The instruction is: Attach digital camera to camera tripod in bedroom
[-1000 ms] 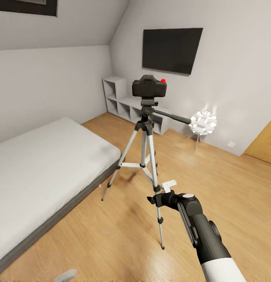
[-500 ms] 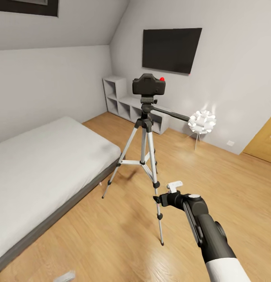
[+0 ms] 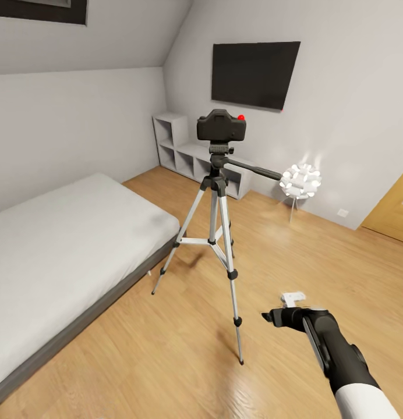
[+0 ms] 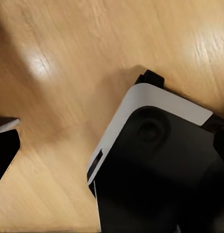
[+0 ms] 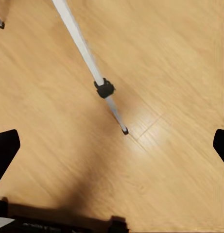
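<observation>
While the digital camera (image 3: 221, 127) sits atop the camera tripod (image 3: 215, 233), the right gripper (image 3: 275, 318) hangs wide apart, empty.

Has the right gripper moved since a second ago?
Yes. The right gripper has pulled back down and to the right, away from the tripod's near leg, which it overlapped earlier.

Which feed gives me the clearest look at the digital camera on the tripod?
The head view: the digital camera sits on top of the camera tripod, whole and unblocked, red button visible. The right wrist view catches just parts of two tripod legs and their feet on the floor, not the camera.
</observation>
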### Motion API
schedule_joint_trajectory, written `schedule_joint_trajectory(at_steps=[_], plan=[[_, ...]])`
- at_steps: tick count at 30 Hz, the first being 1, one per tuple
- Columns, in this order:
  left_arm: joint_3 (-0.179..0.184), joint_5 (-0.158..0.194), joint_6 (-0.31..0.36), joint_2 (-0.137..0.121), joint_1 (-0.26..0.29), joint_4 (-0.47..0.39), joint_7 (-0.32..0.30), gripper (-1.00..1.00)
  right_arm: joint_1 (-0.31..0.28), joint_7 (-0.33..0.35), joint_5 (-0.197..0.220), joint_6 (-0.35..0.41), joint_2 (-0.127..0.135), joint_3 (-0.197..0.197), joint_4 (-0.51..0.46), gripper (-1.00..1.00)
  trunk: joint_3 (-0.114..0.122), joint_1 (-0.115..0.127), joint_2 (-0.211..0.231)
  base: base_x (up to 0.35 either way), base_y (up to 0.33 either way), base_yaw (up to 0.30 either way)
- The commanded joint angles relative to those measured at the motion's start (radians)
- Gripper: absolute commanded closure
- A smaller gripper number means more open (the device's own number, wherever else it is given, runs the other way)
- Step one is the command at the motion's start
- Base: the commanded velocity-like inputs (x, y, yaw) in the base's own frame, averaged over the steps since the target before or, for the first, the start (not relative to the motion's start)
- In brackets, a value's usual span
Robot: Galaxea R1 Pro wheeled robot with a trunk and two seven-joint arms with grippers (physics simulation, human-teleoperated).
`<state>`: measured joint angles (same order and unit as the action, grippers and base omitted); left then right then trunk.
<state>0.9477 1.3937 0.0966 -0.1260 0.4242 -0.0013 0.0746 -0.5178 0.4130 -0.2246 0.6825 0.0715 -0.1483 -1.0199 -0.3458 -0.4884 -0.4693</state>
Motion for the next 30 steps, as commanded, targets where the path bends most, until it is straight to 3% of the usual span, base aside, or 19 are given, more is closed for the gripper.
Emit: schedule_joint_trajectory(at_steps=[1,8,15,20,21,25,28,29,30], plan=[[0.009,0.015,0.003,-0.004,-0.001,-0.001,0.014,-1.0,-0.001,0.004,-0.009,-0.008,0.012,-0.01,0.023,-1.0,-0.001,0.0,-0.002,0.0,0.0,0.0],[0.009,0.07,0.003,-0.027,-0.013,-0.002,0.054,-1.0,-0.001,-0.044,-0.01,-0.094,0.12,-0.054,0.177,-1.0,-0.001,0.0,-0.002,0.0,0.0,0.0],[0.009,0.089,0.004,-0.033,-0.027,-0.002,0.063,-1.0,-0.001,-0.064,-0.009,-0.191,0.212,-0.071,0.355,-1.0,-0.001,0.0,-0.002,0.0,0.0,0.0],[0.009,0.093,0.003,-0.034,-0.044,-0.002,0.064,-1.0,-0.001,-0.062,-0.009,-0.255,0.238,-0.074,0.508,-1.0,-0.001,0.0,-0.002,0.0,0.0,0.0],[0.009,0.093,0.003,-0.034,-0.052,-0.002,0.065,-1.0,-0.001,-0.061,-0.009,-0.285,0.243,-0.074,0.574,-1.0,-0.001,0.0,-0.002,0.0,0.0,0.0],[0.009,0.094,0.003,-0.034,-0.064,-0.002,0.065,-1.0,-0.001,-0.061,-0.01,-0.339,0.248,-0.072,0.681,-1.0,-0.001,0.0,-0.002,0.0,0.0,0.0],[0.009,0.095,0.003,-0.034,-0.079,-0.002,0.064,-1.0,-0.001,-0.064,-0.013,-0.433,0.249,-0.068,0.836,-1.0,-0.001,0.0,-0.002,0.0,0.0,0.0],[0.009,0.095,0.002,-0.034,-0.084,-0.002,0.064,-1.0,-0.001,-0.064,-0.013,-0.433,0.249,-0.068,0.836,-1.0,-0.001,0.0,-0.002,0.0,0.0,0.0],[0.009,0.095,0.001,-0.034,-0.095,-0.002,0.064,-1.0,-0.001,-0.067,-0.017,-0.488,0.248,-0.066,0.911,-1.0,-0.001,0.0,-0.002,0.0,0.0,0.0]])
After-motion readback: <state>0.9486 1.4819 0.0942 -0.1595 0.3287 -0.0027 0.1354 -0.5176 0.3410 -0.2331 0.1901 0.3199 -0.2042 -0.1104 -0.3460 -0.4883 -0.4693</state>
